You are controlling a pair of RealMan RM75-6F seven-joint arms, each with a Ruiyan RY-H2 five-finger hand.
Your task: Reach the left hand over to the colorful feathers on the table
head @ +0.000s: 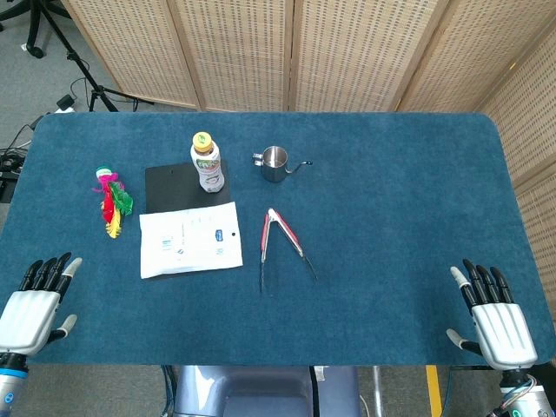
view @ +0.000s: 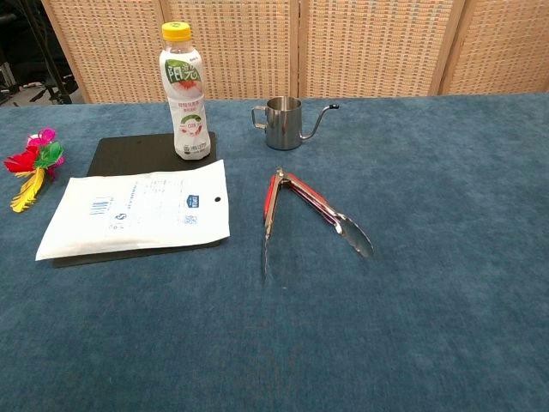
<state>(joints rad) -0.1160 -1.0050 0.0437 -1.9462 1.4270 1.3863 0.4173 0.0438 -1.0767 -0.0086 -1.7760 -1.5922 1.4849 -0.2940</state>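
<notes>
The colorful feathers (head: 111,201) lie in a small loose bundle near the left end of the table (head: 400,200), their soft plumes pink, red, green and yellow, with one curved yellow quill (view: 27,190) trailing toward the near edge. The table is covered in a deep blue, short-napped cloth with a fuzzy, carpet-like texture. The left hand (head: 35,301) rests at the near left corner, well apart from the feathers, its white ribbed back up and its dark fingers (head: 48,272) straight and slightly fanned, holding nothing. The right hand (head: 493,316) lies at the near right corner in the same flat pose, fingers extended and spread, also holding nothing. Neither hand shows in the chest view. Just right of the feathers sits a flat, matte black rectangular mat (head: 169,184); a white plastic drink bottle (head: 207,163) with a yellow cap stands upright on its far right corner. A flat white pouch (head: 190,241) with fine blue print overlaps the mat's near edge. Beyond the bottle to the right stands a small shiny steel pitcher (head: 275,162) with a thin gooseneck spout (view: 322,115) pointing right. Nearer lies a pair of metal tongs (head: 279,242) with red handles, its arms parted in a narrow V that opens toward the near edge.
</notes>
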